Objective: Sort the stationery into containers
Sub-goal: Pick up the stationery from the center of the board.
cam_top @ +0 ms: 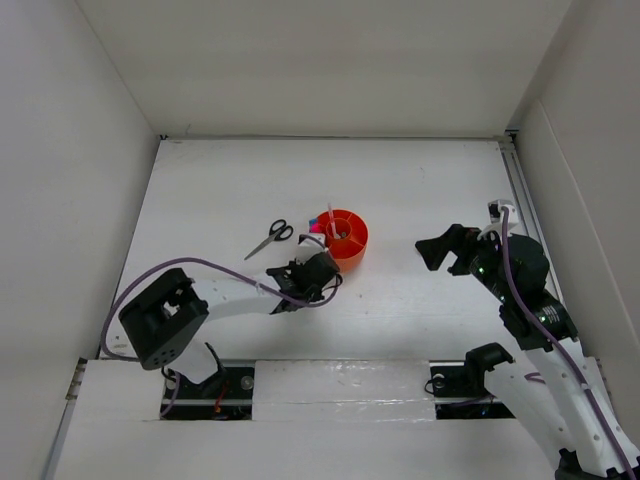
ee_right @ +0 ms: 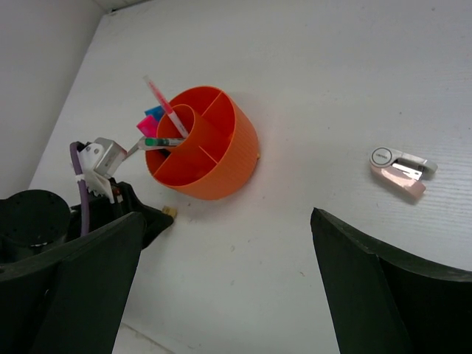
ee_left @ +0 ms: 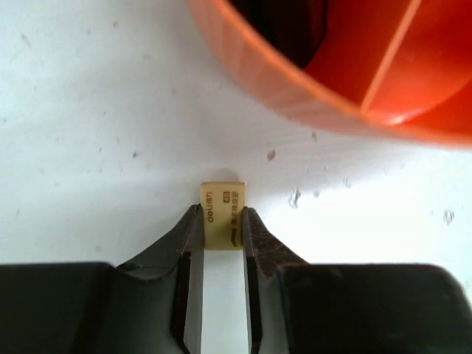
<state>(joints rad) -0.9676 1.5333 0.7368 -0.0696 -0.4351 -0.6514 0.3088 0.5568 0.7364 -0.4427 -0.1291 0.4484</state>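
A tan eraser (ee_left: 222,198) lies on the white table just short of the round orange organizer (ee_left: 295,81). My left gripper (ee_left: 221,221) is shut on the eraser, one finger against each of its sides. The top view shows that gripper (cam_top: 318,272) at the organizer's (cam_top: 345,240) near-left side. Inside the organizer (ee_right: 203,147) stand a pink pen (ee_right: 166,107) and blue- and pink-capped highlighters (ee_right: 147,122). Black-handled scissors (cam_top: 270,237) lie to its left. A pinkish stapler (ee_right: 398,166) lies to its right. My right gripper (ee_right: 225,214) hangs open and holds nothing.
White walls close the table on the left, back and right. The right arm (cam_top: 500,265) is raised over the table's right part. A purple cable (cam_top: 190,265) loops along the left arm.
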